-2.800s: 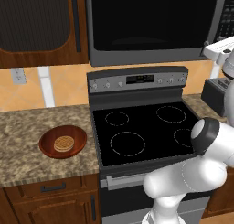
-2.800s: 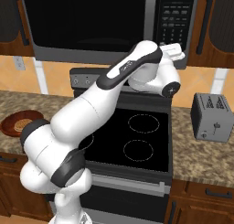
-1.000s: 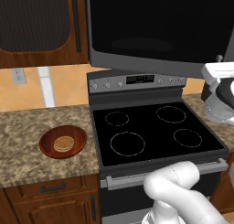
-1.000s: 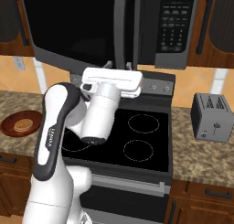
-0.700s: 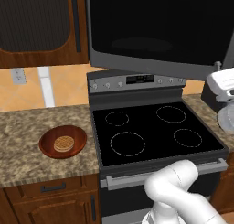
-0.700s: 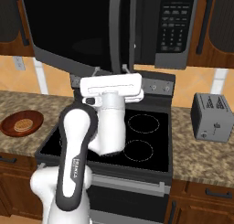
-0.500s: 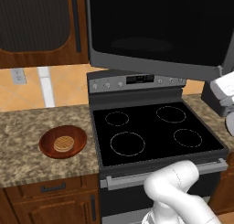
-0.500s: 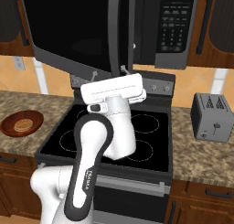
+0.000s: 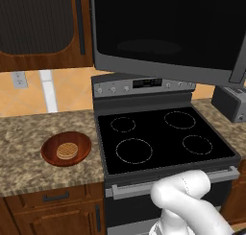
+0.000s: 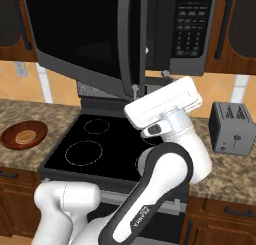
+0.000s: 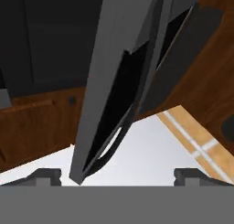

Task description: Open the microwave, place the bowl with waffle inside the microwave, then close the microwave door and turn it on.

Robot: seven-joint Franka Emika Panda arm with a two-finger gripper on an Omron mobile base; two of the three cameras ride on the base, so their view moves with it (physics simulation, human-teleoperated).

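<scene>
The microwave point(image 10: 192, 24) hangs above the stove with its door point(image 10: 85, 34) swung partly open to the left; the same door point(image 9: 163, 32) spans the top of the left base view. My gripper point(image 10: 167, 80) sits just below the door's free edge, behind the white hand. In the hand view the gripper point(image 11: 119, 176) is open, its fingertips point(image 11: 45, 175) far apart, with the door's lower corner point(image 11: 82, 168) and its handle bar point(image 11: 114, 104) rising between them, untouched. The reddish-brown bowl point(image 9: 66, 148) holding the waffle point(image 9: 67, 150) rests on the counter left of the stove, also seen as the bowl point(image 10: 23, 134).
A black-topped stove point(image 9: 163, 140) lies under the microwave. A grey toaster point(image 10: 233, 128) stands on the right counter. Brown wall cabinets point(image 9: 43, 28) flank the microwave. My arm's elbow point(image 9: 185, 198) bulges in front of the stove.
The gripper's jaws widened and came off the door handle. The hand moved right and slightly down under the door edge, leaving the left base view. The door swung a little further open.
</scene>
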